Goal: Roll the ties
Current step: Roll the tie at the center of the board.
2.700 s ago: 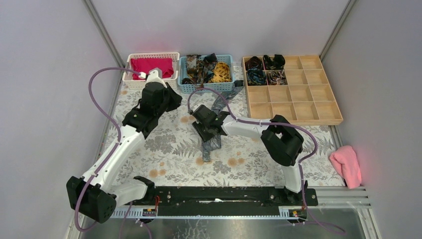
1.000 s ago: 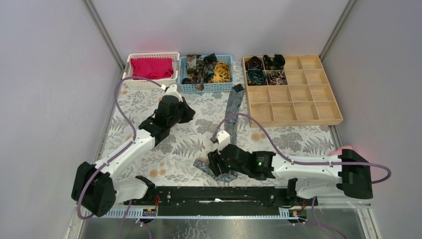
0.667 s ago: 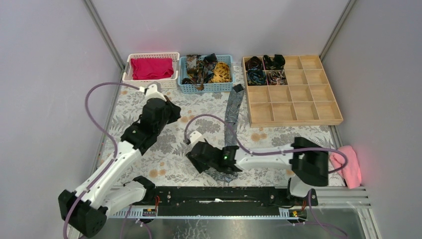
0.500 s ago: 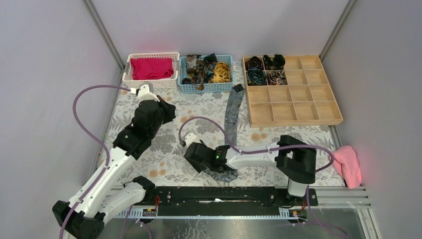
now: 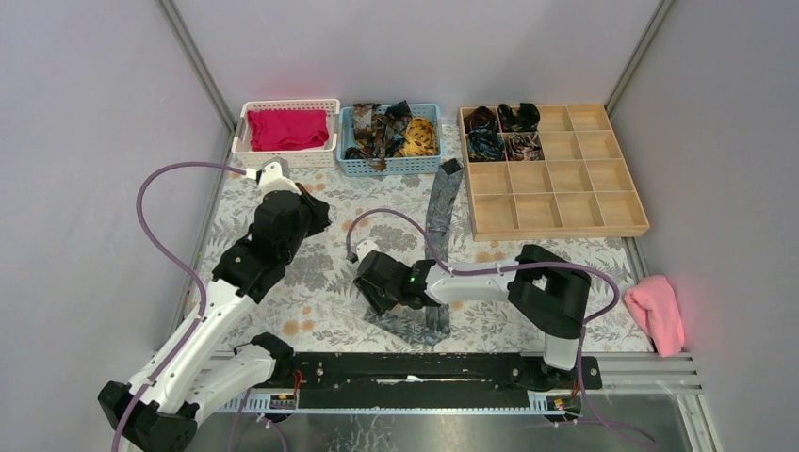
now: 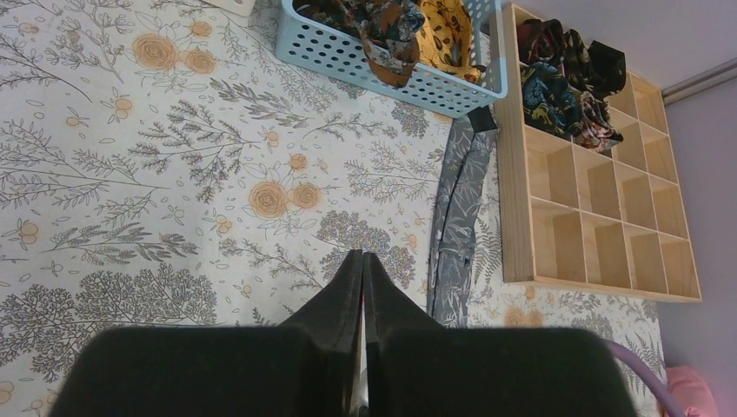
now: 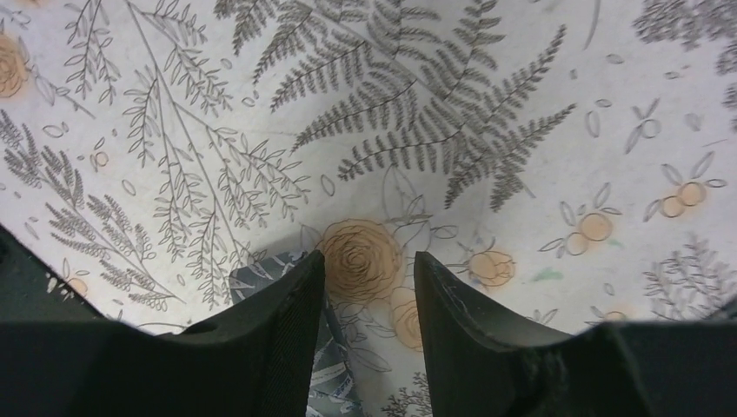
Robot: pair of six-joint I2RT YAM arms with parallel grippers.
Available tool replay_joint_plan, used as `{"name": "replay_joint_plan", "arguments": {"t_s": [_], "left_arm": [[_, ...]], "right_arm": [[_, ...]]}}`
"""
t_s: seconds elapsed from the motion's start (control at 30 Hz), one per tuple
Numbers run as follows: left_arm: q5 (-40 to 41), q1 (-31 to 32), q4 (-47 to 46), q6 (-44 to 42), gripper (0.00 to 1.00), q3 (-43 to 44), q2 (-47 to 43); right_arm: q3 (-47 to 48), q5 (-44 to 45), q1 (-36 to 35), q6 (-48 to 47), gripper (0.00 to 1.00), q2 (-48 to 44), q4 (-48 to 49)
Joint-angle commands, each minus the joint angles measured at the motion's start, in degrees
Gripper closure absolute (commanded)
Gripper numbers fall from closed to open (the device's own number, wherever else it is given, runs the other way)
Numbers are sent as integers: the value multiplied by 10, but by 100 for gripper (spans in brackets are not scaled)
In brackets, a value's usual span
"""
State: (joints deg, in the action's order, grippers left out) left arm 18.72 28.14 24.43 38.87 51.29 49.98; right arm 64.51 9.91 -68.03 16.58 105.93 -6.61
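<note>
Overhead, the left hand (image 5: 317, 209) is hanging above the desk (image 5: 320, 292) near the white basket (image 5: 286, 104), touching nothing. The right hand (image 5: 369, 290) is reaching low over the near end of a grey tie (image 5: 439, 202). That tie is lying flat in a long strip from beside the blue basket (image 5: 391, 166) down toward the arms' bases. Loose ties (image 5: 391, 130) are sitting heaped in the blue basket, and four coils (image 5: 501, 130) are filling the far-left compartments of the wooden tray (image 5: 565, 231).

Next, at the left wrist, the left hand (image 6: 361, 254) is pointing over the desk (image 6: 130, 200) with its fingers (image 6: 335, 300) pressed together and nothing between them. The tie (image 6: 465, 187) is running alongside the tray (image 6: 600, 252), apart from the hand.

Lastly, at the right wrist, the right hand (image 7: 365, 278) is holding its fingers (image 7: 287, 321) apart, with a printed rose on the desk (image 7: 521, 104) showing in the gap. The tie (image 7: 337, 382) is lying partly under the finger at the left of this view and poking into the gap. Whether either finger is touching it, I cannot tell.
</note>
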Motion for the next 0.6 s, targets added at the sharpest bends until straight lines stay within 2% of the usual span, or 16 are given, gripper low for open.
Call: {"name": "replay_joint_plan", "arguments": {"t_s": [0.0, 0.23, 0.37, 0.57], "left_arm": [[16, 0, 10, -11, 95, 5, -7], [-1, 0, 2, -12, 95, 3, -7], [-2, 0, 1, -12, 95, 1, -12], [-1, 0, 1, -12, 95, 2, -7]], "right_arm": [[-26, -42, -8, 33, 51, -13, 45], [-39, 32, -9, 37, 47, -69, 49], [-45, -7, -9, 37, 47, -95, 52], [-60, -88, -13, 43, 48, -83, 77]]}}
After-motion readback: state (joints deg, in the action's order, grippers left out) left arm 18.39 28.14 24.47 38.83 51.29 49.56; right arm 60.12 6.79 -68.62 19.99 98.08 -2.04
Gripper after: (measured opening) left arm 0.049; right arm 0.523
